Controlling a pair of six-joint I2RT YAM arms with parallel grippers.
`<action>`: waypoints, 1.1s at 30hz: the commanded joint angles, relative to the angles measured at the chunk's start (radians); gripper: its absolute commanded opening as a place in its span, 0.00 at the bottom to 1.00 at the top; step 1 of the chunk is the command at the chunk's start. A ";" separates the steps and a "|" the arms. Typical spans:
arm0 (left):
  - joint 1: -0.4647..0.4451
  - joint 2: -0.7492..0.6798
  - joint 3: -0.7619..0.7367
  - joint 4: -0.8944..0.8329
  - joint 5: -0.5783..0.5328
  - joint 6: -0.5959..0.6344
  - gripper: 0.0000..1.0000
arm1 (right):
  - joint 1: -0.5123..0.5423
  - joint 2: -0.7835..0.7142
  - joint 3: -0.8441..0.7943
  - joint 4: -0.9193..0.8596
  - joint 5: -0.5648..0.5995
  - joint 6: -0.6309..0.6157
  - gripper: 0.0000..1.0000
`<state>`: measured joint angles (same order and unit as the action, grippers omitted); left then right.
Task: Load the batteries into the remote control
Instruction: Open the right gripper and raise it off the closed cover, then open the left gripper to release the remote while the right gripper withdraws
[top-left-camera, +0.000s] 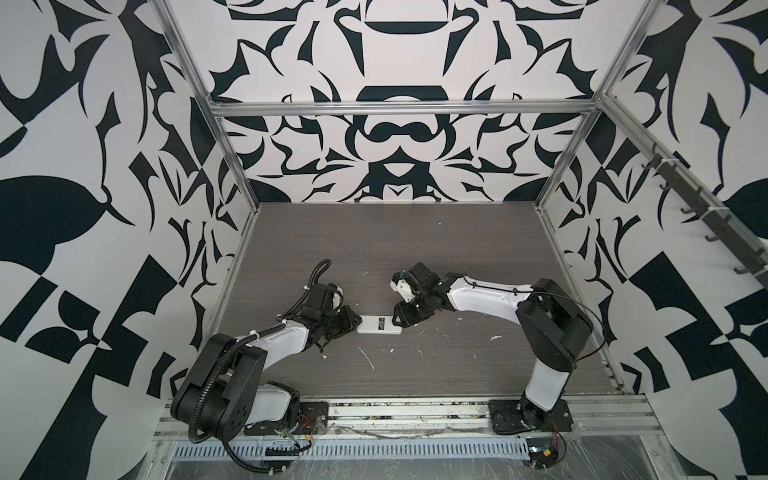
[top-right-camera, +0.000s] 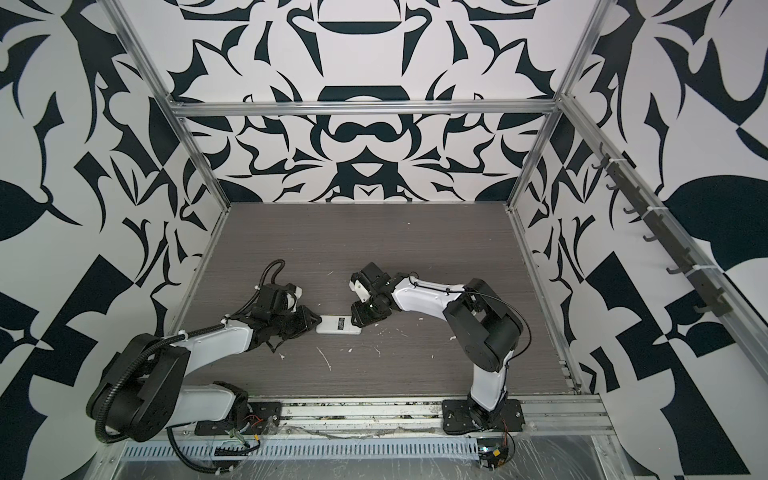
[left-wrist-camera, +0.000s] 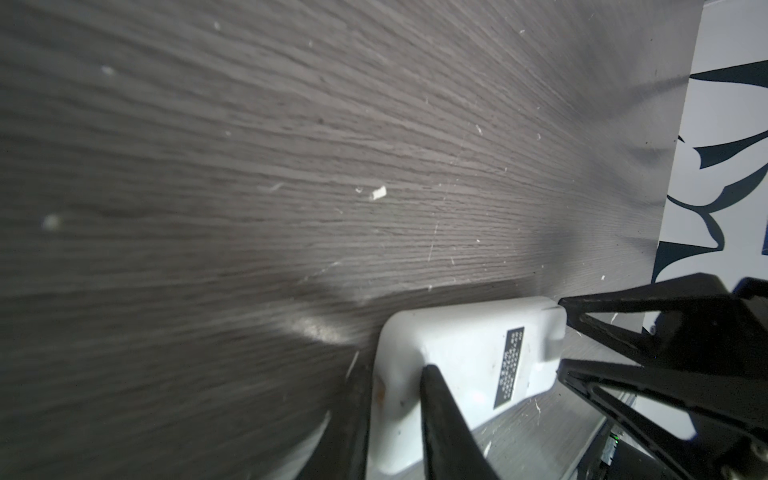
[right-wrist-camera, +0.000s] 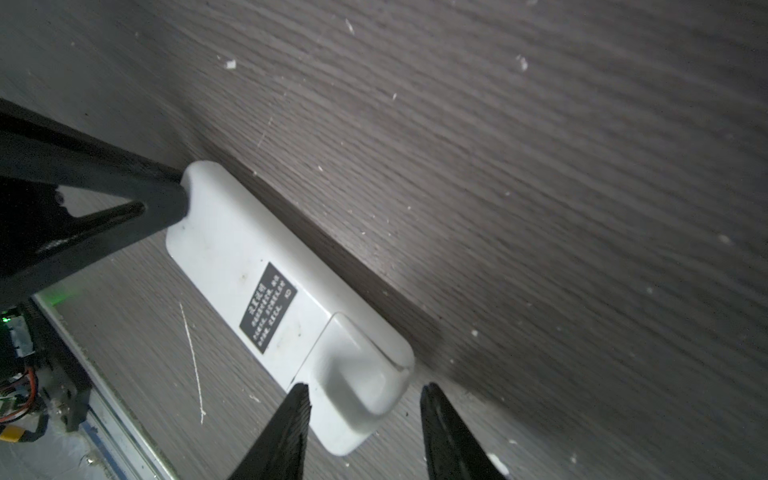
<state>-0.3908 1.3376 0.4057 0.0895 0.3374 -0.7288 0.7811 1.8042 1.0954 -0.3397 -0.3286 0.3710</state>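
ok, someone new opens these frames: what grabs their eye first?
First the loud black-and-white patterned walls boxing in the whole cell. Then the white remote control, lying back up with its black label showing, in the middle of the grey table. An arm sits at each end of it: the left gripper is part open around one end, and the right gripper is open, jaws straddling the other.

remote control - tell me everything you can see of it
The remote control is a slim white slab, plastic by the look of it, lying flat and back up on the wood-grain table. A black label with pale print sits mid-back. The battery cover is in place at one end. The left end effector has its part-open jaws around the other end. The right end effector straddles the cover end, open.
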 joint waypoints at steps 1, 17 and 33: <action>0.002 -0.002 -0.029 -0.045 -0.008 0.005 0.25 | -0.002 0.002 -0.011 0.005 0.017 -0.006 0.45; 0.001 -0.006 -0.031 -0.048 -0.008 0.005 0.25 | -0.002 0.025 -0.034 0.027 0.011 -0.007 0.29; 0.001 -0.013 -0.040 -0.051 -0.010 0.001 0.25 | 0.025 0.041 -0.017 -0.001 0.030 -0.010 0.24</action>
<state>-0.3908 1.3266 0.3996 0.0902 0.3397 -0.7288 0.7795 1.8187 1.0786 -0.3191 -0.3309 0.3744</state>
